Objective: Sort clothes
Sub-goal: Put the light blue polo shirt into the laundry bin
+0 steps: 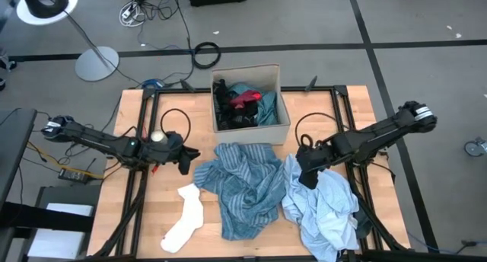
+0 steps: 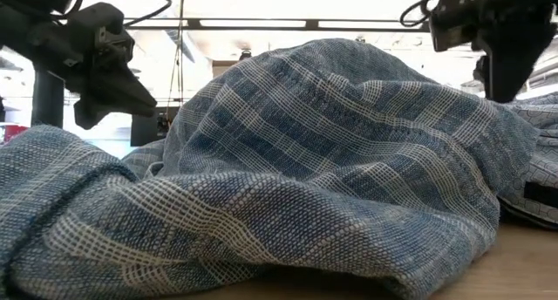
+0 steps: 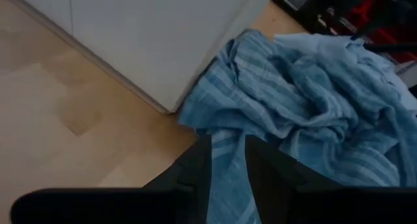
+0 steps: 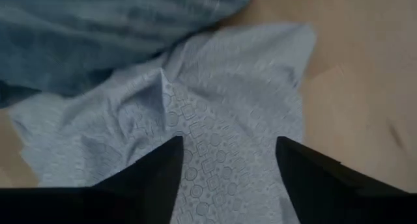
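A blue striped shirt (image 1: 243, 187) lies crumpled on the table's middle and fills the low view (image 2: 331, 160). A pale blue shirt (image 1: 326, 205) lies bunched to its right, and a white sock (image 1: 186, 216) lies flat to its left. A black piece (image 1: 227, 110), a red sock (image 1: 245, 99) and a teal top (image 1: 266, 106) lie in the cardboard box (image 1: 283, 129). My left gripper (image 1: 186, 161) hovers by the striped shirt's left edge (image 3: 215, 113), fingers a narrow gap apart (image 3: 228, 160). My right gripper (image 1: 308, 174) hangs open over the pale blue shirt's far left corner (image 4: 228, 120).
The box stands at the table's far middle, and its pale wall (image 3: 150, 42) is close beyond my left gripper. Bare wood (image 1: 152, 216) shows at the near left and bare wood (image 1: 358, 113) at the far right. Dark frame rails (image 1: 338, 102) run along the table.
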You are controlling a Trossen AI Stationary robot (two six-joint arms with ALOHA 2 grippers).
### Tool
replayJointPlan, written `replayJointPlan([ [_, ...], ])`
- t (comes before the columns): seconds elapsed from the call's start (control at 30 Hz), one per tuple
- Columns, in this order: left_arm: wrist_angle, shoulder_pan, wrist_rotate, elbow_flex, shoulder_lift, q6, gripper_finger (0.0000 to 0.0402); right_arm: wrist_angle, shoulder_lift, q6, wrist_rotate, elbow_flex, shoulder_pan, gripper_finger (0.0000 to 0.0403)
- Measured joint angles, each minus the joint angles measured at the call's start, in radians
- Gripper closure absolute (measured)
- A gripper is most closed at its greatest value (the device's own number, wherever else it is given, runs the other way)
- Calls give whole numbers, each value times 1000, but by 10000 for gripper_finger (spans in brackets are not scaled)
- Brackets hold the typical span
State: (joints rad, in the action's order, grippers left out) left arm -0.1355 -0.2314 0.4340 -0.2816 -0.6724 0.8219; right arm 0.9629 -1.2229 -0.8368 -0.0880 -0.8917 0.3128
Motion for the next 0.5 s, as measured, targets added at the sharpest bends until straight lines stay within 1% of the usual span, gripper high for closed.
replayJointPlan([
  [0.1, 13, 0, -14, 12, 0, 1, 302, -1, -63, 2, 43, 0, 6, 129],
  [0.17, 11, 0, -17, 13, -1, 1, 302, -3, -114, 3, 53, 0, 14, 120],
  [0.23, 12, 0, -18, 13, -1, -3, 302, -20, -166, 3, 61, 1, 27, 121],
  [0.3, 10, 0, -18, 13, -1, -12, 302, -53, -216, 26, 96, 1, 35, 139],
  [0.37, 8, 0, -19, 13, -1, -33, 302, -93, -257, 53, 128, 1, 40, 181],
  [0.4, -1, 0, -19, 13, -1, -36, 302, -108, -273, 66, 134, 1, 42, 211],
  [0.5, -58, 0, -19, 13, -1, -36, 302, -116, -297, 90, 135, 1, 46, 334],
])
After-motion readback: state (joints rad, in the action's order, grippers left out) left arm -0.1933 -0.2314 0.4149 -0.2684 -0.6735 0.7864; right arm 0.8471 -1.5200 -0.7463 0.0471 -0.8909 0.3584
